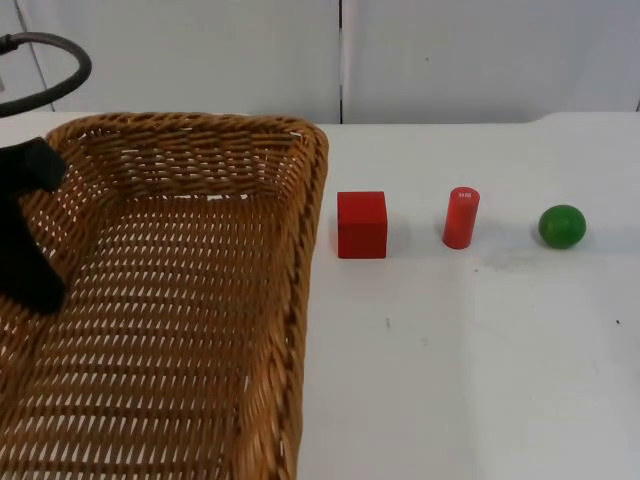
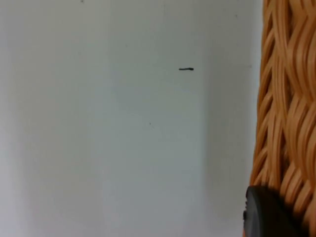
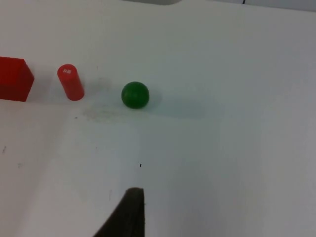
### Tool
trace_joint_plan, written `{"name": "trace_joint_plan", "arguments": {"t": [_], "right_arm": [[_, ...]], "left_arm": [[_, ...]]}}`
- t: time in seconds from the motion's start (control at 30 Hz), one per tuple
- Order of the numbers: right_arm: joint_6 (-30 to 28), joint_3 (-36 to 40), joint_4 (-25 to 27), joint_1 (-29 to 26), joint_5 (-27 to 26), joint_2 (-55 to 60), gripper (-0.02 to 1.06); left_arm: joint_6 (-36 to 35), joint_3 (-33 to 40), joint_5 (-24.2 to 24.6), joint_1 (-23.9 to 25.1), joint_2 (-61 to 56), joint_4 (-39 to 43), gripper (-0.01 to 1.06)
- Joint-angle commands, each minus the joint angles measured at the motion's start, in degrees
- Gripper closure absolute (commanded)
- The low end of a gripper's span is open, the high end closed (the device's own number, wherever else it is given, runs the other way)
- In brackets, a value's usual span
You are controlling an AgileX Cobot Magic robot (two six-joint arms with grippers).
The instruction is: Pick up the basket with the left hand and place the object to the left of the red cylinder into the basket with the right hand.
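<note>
A large woven wicker basket [image 1: 300, 200] takes up the left of the top view, and it looks raised off the table. My left gripper [image 1: 36, 280] is at its left wall, shut on the rim [image 2: 284, 123]. On the table to the basket's right stand a red cube [image 1: 362, 225], then a red cylinder [image 1: 461, 217], upright, then a green ball [image 1: 562, 226]. The right wrist view shows the same row: cube [image 3: 12, 79], cylinder [image 3: 70, 82], ball [image 3: 135, 95]. My right gripper [image 3: 126, 217] hangs well short of the row, nearest the ball.
The white table [image 1: 480, 380] runs wide in front of the three objects. The grey partition wall [image 1: 450, 55] closes the far side. A small dark mark [image 2: 186, 69] lies on the table beside the basket.
</note>
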Motion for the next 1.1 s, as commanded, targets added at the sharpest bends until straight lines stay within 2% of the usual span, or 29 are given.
{"name": "trace_joint_plan", "arguments": {"t": [0.0,0.17,0.33,1.07], "right_arm": [[-0.5,0.1,0.3,-0.3,0.5,-0.1,-0.01],[-0.5,0.1,0.3,-0.3,0.8,-0.1,-0.01],[-0.5,0.1,0.0,-0.3,3.6,-0.1,-0.01],[-0.3,0.1,0.6,-0.3,2.5,-0.1,-0.01]], "left_arm": [[-0.5,-0.2,1.4,-0.3,-0.7,-1.9,1.05],[-0.5,-0.2,1.6,-0.3,-0.7,-4.2,1.05],[-0.5,-0.2,2.5,-0.3,-0.7,-4.1,1.05],[0.1,-0.2,3.2,-0.3,-0.7,-1.8,1.05]]}}
